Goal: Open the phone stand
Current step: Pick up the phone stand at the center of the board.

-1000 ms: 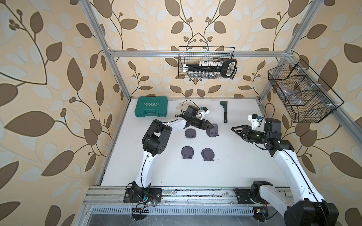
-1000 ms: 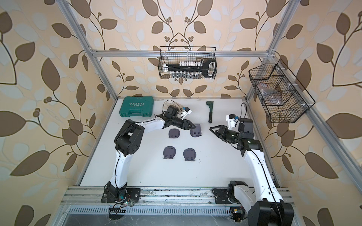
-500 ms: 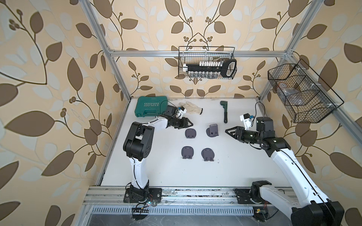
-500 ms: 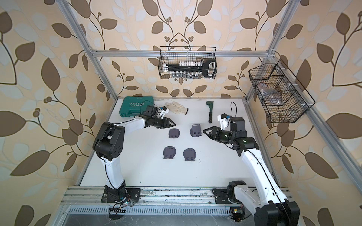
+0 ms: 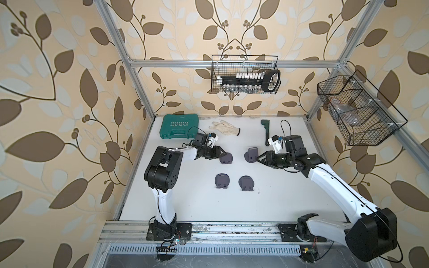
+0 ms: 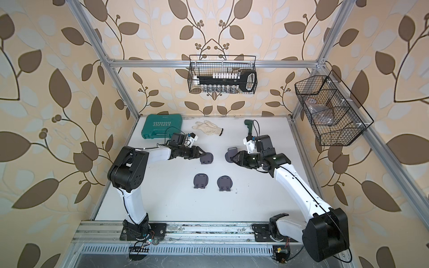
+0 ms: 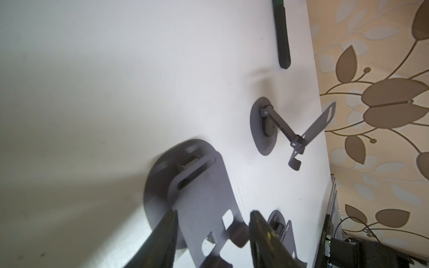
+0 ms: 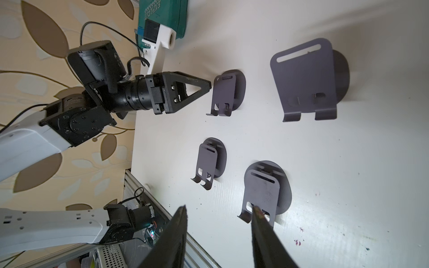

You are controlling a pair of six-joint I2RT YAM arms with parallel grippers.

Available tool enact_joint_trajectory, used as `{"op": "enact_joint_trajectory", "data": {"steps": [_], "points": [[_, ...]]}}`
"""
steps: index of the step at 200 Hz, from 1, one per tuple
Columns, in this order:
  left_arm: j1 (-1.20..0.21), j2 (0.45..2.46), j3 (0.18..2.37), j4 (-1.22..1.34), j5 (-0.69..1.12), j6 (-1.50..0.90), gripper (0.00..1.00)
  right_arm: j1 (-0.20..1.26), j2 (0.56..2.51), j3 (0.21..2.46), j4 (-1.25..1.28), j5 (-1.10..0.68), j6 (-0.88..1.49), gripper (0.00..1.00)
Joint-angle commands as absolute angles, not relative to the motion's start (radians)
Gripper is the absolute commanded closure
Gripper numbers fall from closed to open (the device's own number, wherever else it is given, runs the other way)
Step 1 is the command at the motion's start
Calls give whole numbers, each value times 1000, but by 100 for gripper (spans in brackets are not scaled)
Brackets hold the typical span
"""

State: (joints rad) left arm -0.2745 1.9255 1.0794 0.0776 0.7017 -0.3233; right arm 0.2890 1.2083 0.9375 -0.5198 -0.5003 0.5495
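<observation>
The folded stand (image 5: 226,159), probably the next one to open, lies flat on the table (image 5: 278,199), just at 3 o'clock from the left gripper (image 5: 222,154), whose jaws are apart and hold nothing. Its long axis runs from 12 to 6 o'clock, hooks toward 6, across the gripper's line. The right gripper (image 5: 258,159), also apart and empty, is beside the opened stand (image 5: 251,153), so the left arm is nearer.

Matt sheet-metal phone stands (image 5: 222,181), smooth white table (image 5: 278,197), knitted cloth glove (image 5: 224,127), green plastic case (image 5: 180,126)
</observation>
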Motion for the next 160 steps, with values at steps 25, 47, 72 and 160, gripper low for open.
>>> {"op": "enact_joint_trajectory", "data": {"steps": [25,47,72,160], "points": [[-257,1903,1063,147,750,-342,48,310,1248,967,-493,-464,559,61],[-256,1920,1049,201,755,-364,49,316,1258,968,-491,-458,559,61],[-256,1937,1043,252,794,-384,50,320,1263,962,-489,-454,559,61],[-268,1988,1059,238,827,-379,51,325,1272,950,-482,-449,559,61]]}}
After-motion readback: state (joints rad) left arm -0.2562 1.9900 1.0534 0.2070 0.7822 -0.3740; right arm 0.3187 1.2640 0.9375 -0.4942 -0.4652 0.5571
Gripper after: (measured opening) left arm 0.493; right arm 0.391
